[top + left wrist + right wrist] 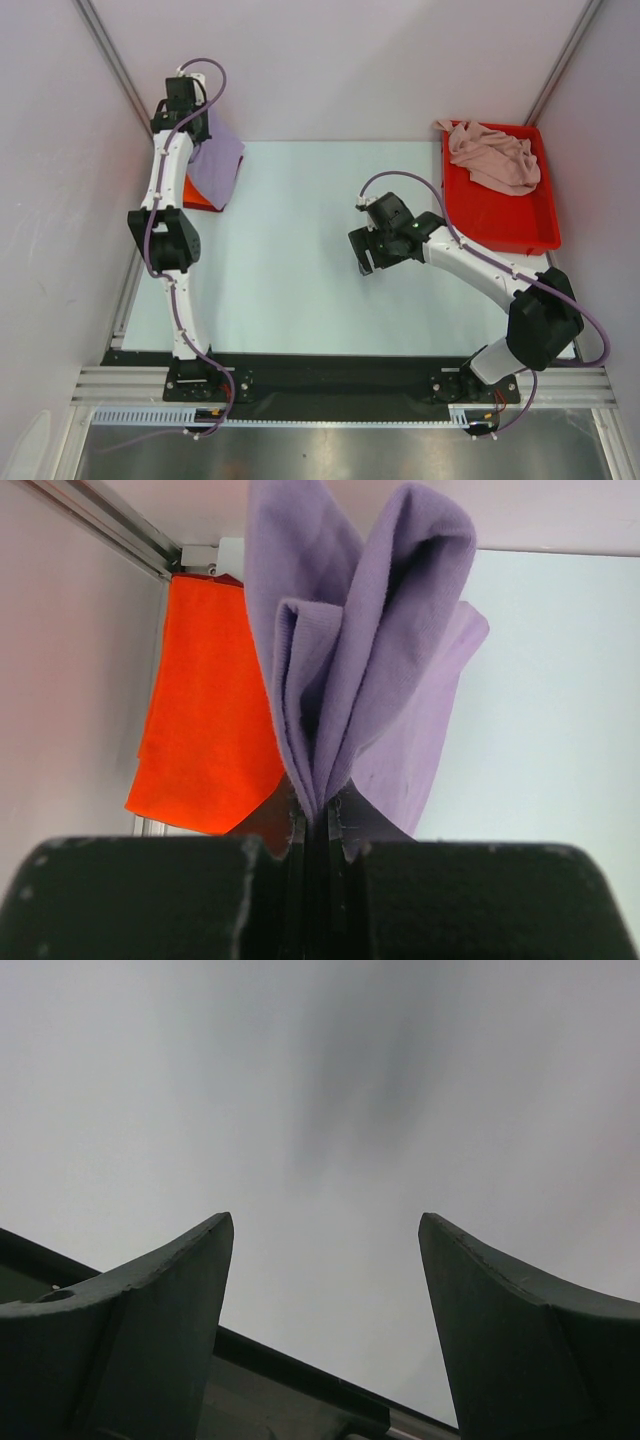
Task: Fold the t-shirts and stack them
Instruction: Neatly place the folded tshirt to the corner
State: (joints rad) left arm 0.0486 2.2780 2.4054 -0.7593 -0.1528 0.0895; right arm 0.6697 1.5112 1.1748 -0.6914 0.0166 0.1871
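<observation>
Left wrist shows my left hand point(318, 828) clamped on the purple shirt point(360, 650), the orange shirt point(205, 720) lying below, slightly leftward.

Right gripper point(325, 1218) gaping; pale surface point(300, 1070) beyond.

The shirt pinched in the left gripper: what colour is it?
The shirt is plain lavender-purple, clearest in the left wrist view.

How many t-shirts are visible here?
3. A lavender t-shirt is held by the left end effector, far left; an orange-red t-shirt lies under it; a pale pink t-shirt is crumpled in the red tray. Others may be hidden.
</observation>
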